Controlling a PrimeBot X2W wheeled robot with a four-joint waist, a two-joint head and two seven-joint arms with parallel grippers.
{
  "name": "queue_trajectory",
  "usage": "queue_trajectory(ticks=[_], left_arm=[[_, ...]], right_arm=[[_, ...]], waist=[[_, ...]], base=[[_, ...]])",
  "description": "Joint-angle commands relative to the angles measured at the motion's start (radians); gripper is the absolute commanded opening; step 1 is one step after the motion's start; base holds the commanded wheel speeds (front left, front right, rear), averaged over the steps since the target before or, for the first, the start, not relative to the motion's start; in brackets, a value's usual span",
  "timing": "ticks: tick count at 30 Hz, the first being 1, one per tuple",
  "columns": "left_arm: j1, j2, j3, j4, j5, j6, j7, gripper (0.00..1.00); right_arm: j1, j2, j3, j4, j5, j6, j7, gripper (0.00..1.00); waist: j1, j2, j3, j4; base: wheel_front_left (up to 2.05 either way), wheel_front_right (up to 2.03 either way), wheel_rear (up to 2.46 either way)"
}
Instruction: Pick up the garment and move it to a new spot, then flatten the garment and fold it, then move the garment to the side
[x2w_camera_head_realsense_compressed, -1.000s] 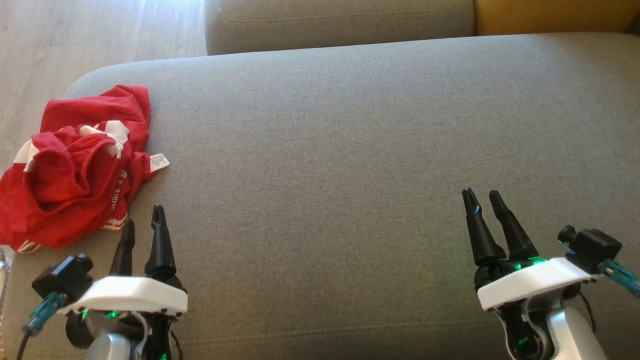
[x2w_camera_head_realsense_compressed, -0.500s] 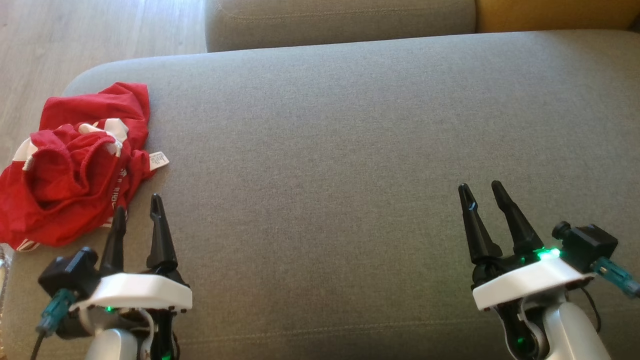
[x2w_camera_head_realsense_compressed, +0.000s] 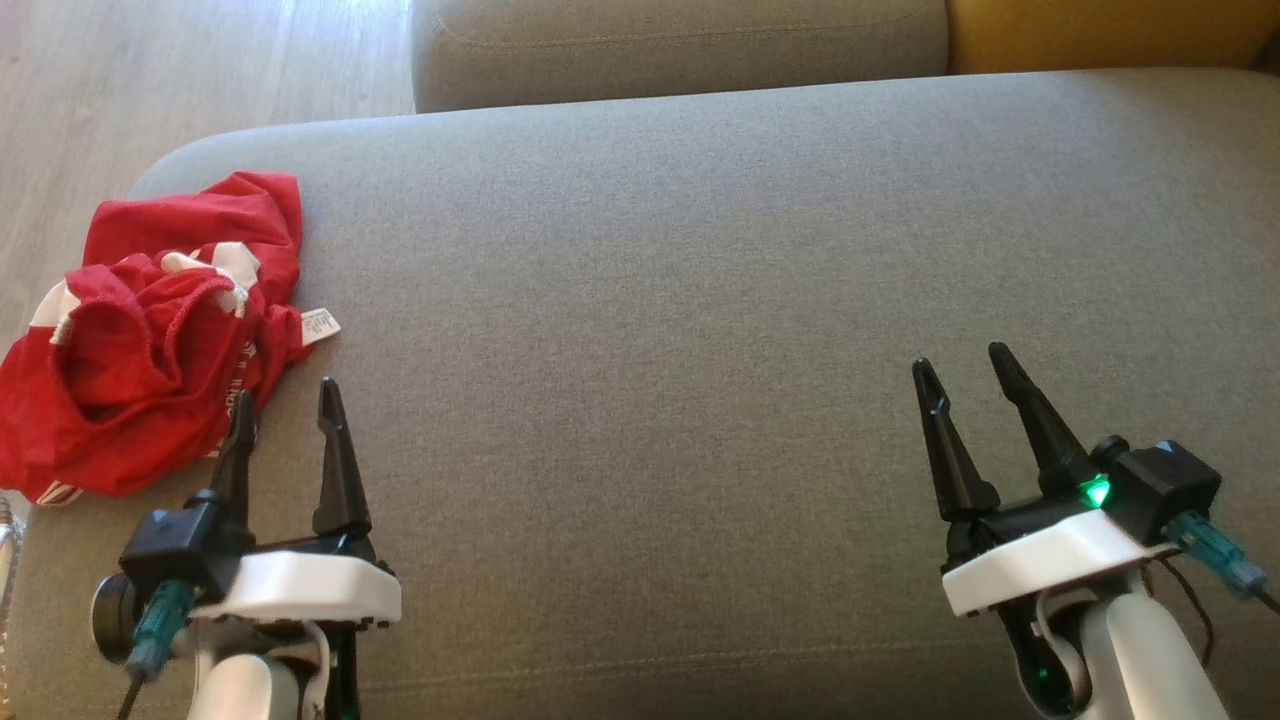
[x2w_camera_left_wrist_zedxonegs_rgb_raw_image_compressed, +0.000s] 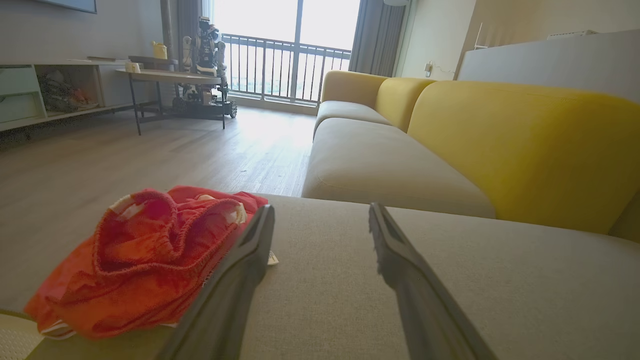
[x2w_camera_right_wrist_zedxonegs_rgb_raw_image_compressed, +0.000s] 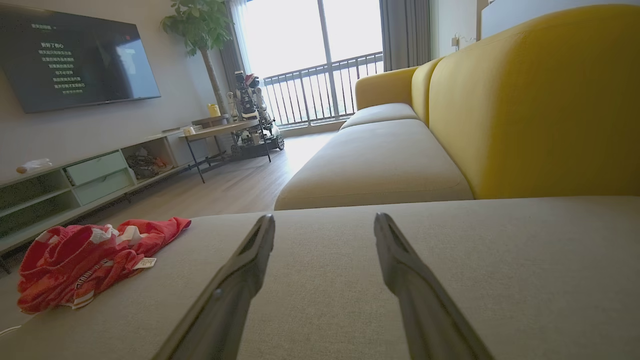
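Nothing of the task is done yet: the red garment (x2w_camera_head_realsense_compressed: 150, 340) lies crumpled at the left end of the sofa cushion (x2w_camera_head_realsense_compressed: 700, 250), not picked up. The left end effector (x2w_camera_head_realsense_compressed: 285, 392) and the right end effector (x2w_camera_head_realsense_compressed: 958, 357) are both released and empty. Since a second ago the left one has risen a little beside the cloth's edge; perhaps one finger touches it.

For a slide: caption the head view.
Open left tool beside crumpled red garment on grey sofa cushion; right tool open, apart.
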Motion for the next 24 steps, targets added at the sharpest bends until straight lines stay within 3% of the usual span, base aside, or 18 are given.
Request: queue_trajectory(ticks=[1, 13, 24], left_arm=[[-0.029, 0.013, 0.023, -0.046, 0.037, 0.011, -0.017, 1.00], [-0.020, 0.014, 0.009, -0.063, 0.185, 0.027, -0.052, 1.00], [-0.017, 0.012, 0.011, -0.038, 0.179, 0.009, -0.052, 1.00]], right_arm=[[-0.041, -0.011, 0.013, -0.036, -0.035, 0.000, -0.015, 1.00], [-0.046, -0.012, 0.028, -0.031, -0.177, 0.000, -0.050, 1.00], [-0.043, -0.012, 0.025, -0.021, -0.172, 0.000, -0.050, 1.00]], waist=[[0.0000, 0.0000, 0.000, 0.000], [0.0000, 0.0000, -0.007, -0.001], [0.0000, 0.0000, -0.013, 0.005]], base=[[0.00, 0.00, 0.00], [0.00, 0.00, 0.00], [0.00, 0.00, 0.00]])
